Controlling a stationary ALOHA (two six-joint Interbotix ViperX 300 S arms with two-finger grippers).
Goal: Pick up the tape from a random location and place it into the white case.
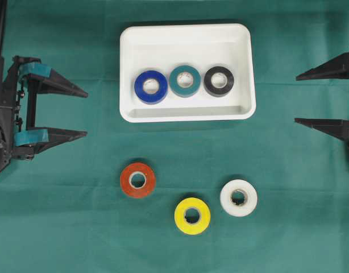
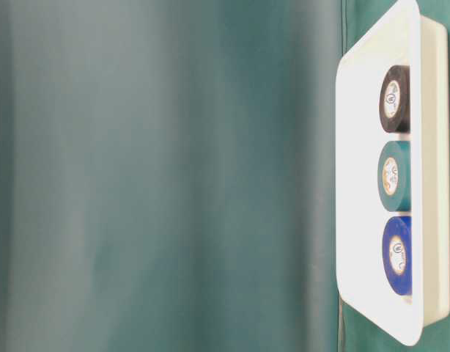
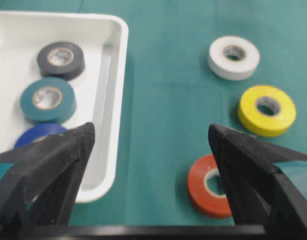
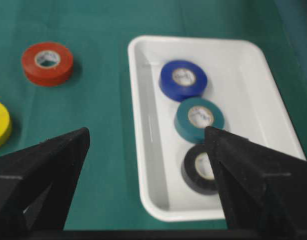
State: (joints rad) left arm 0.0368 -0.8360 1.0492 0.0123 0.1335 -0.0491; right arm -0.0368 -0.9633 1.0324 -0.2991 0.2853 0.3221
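Overhead view, your stock by size: green worktop (image 1: 61, 227); white case (image 1: 188, 34) holding blue, teal and black rolls; left gripper (image 1: 86, 112) and right gripper (image 1: 296, 98), both spread wide, empty, at opposite edges; loose tapes lying flat below the case: red tape (image 1: 137, 180), yellow tape (image 1: 192, 215), white tape (image 1: 238, 197). Red lies nearest your left gripper, toward centre.

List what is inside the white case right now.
The white case holds three tape rolls lying flat in a row: a blue roll, a teal roll and a black roll. Whatever lies beneath each roll is covered.
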